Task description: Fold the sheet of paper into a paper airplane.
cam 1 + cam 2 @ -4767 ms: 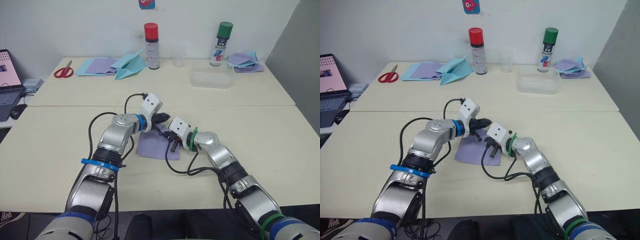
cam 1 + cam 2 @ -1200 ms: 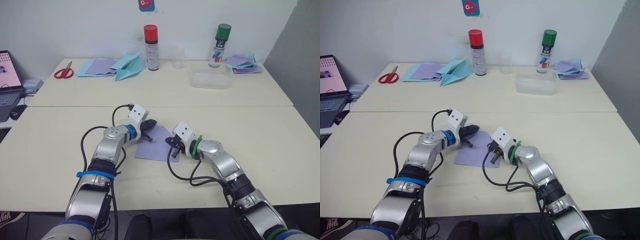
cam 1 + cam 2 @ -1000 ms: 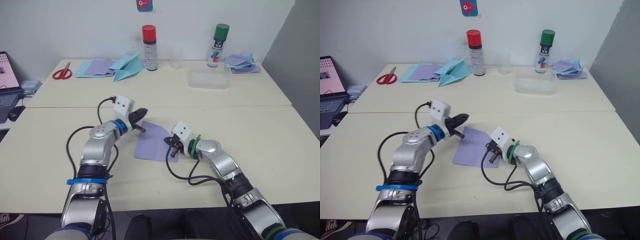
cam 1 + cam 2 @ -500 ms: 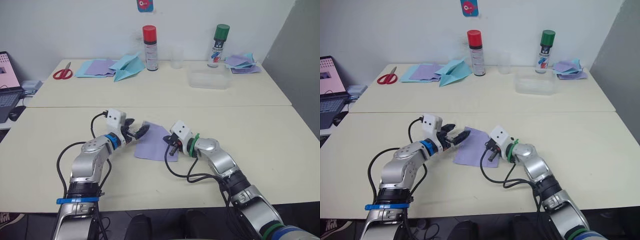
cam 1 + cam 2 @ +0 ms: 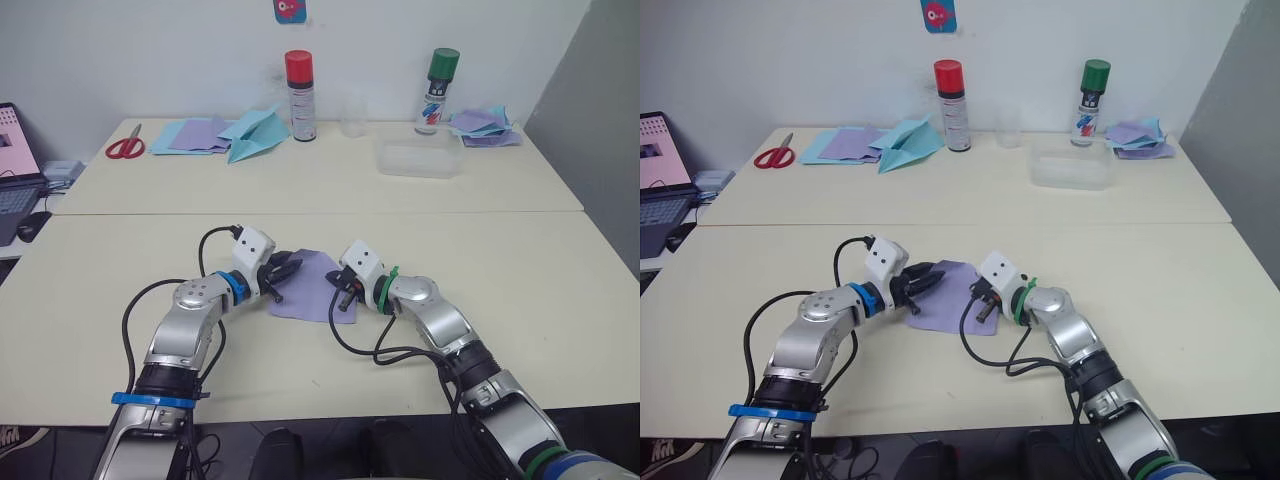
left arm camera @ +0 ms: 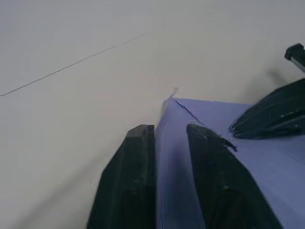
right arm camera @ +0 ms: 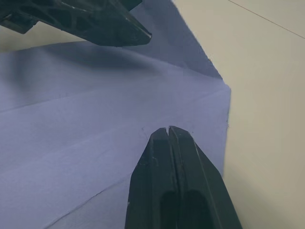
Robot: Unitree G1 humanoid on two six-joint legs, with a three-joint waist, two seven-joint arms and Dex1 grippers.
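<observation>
- The left claw [image 5: 283, 268] lies low over the cream counter [image 5: 520, 270]; its 2 black fingers [image 6: 131, 181] stand slightly apart with the left edge of the thin lavender-purple sheet of paper [image 5: 318, 283] running up between them.
- In the left wrist view that edge is lifted off the counter, and I cannot tell whether the fingers actually pinch it.
- The right claw [image 5: 345, 292] has its 2 black fingers together, their tips pressing down on the sheet near its right edge.
- In the right wrist view the sheet shows crease lines and its far right corner is raised.
- The sheet lies on the near counter, between the 2 claws, mostly flat.
- On the far counter, well apart from the sheet, a light-blue pointed paper plane [image 5: 256, 130] rests on a pile of blue and purple sheets [image 5: 195, 134], with red-handled scissors [image 5: 125, 146] to its left.
- A red-capped spray can [image 5: 299, 81] stands just right of the plane; a green-capped spray can [image 5: 436, 77] stands further right.
- A clear plastic tray [image 5: 419, 157] lies near the green-capped can, and another small pile of purple and blue papers [image 5: 483, 126] lies at the far right.
- A laptop [image 5: 17, 165] sits at the left edge.
</observation>
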